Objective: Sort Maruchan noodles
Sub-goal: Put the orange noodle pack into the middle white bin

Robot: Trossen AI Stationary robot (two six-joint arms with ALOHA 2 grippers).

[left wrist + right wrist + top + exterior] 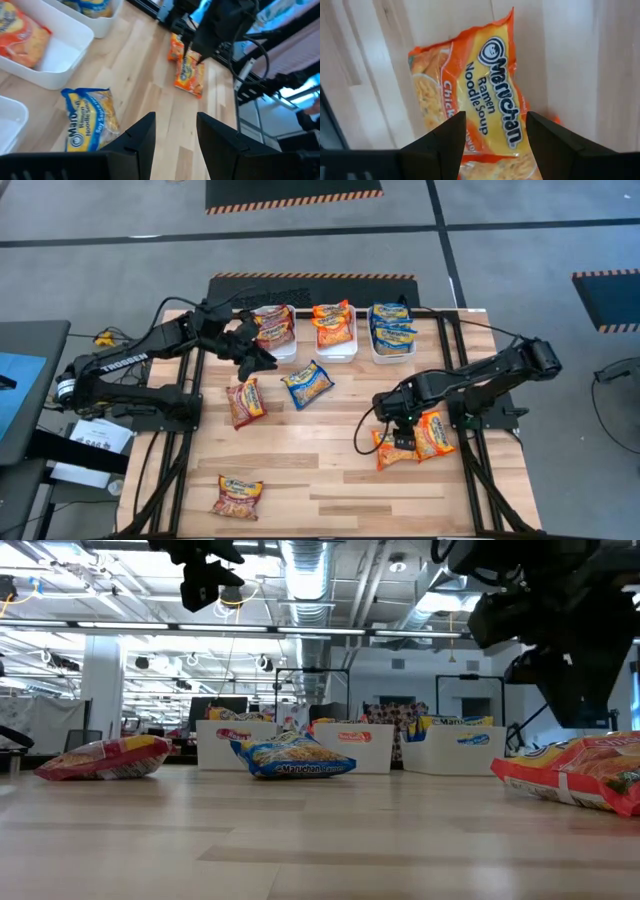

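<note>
Table (330,470): right gripper (493,131) agape above orange packet (480,100), seemingly.

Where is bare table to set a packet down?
Open wood lies between the maroon packet at the near left corner and the orange packets under the right hand. Crowded: the far edge by the bins, around the blue packet.

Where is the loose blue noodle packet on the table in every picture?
High view: the crinkly blue plastic noodle packet lies mid-table, in front of the middle white rectangular bin.
Low view: blue packet left of centre, before the same bin.
Left wrist view: blue packet at lower left, near that bin.
Right wrist view: not in it.
Shared landmark: the middle white bin.
</note>
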